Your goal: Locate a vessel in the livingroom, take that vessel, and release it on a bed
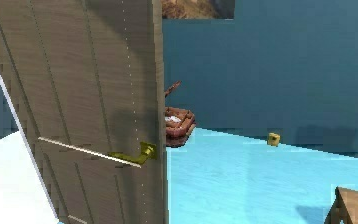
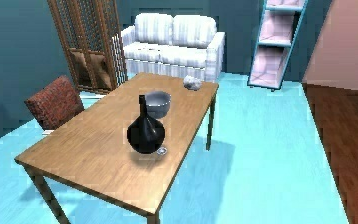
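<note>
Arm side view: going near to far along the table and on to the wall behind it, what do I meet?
black vase → grey bowl → small pale object → striped sofa

A black vase [image 2: 145, 135] stands on the wooden table [image 2: 77, 160], a grey bowl [image 2: 159, 101] just behind it. A red chair [image 2: 55, 103] sits at the table's left; a striped sofa [image 2: 174, 45] and a shelf unit [image 2: 277, 45] stand beyond
</note>
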Available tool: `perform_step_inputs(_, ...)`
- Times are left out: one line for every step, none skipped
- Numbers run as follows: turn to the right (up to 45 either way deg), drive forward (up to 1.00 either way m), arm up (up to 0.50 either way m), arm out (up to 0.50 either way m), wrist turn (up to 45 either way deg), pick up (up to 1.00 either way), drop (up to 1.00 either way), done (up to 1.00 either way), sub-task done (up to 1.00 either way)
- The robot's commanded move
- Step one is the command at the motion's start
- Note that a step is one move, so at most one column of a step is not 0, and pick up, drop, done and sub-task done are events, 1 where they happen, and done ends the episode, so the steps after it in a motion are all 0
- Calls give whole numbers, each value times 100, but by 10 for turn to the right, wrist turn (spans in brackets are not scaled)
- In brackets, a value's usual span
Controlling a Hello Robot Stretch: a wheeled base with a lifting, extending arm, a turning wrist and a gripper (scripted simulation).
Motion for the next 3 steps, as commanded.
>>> perform_step_inputs(0,0,50,0,0,0,0,0,0)
perform_step_inputs(0,0,38,0,0,0,0,0,0)
perform_step_inputs(0,0,0,40,0,0,0,0,0)
